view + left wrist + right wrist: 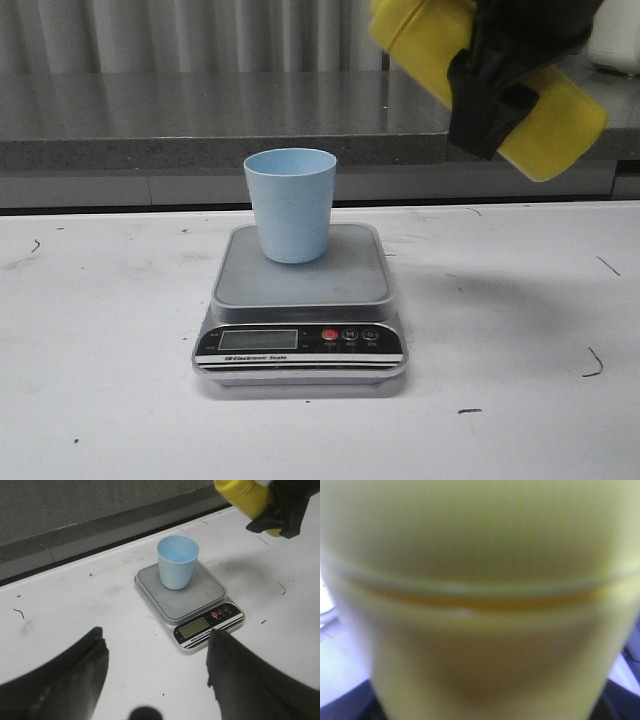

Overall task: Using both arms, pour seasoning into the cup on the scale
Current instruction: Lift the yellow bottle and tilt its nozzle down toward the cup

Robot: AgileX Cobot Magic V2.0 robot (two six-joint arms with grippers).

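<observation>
Both pincers differed: the right gripped the tilted bottle above and right of the cup on the scale, the left gaped empty; nozzle needed centring over the rim before tipping further.

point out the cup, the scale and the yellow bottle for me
cup (290,205), front view, on its outer wall.
scale (300,285), front view, on the bare grey platform in front of the cup.
yellow bottle (555,125), front view, on the body near its base end.
</observation>
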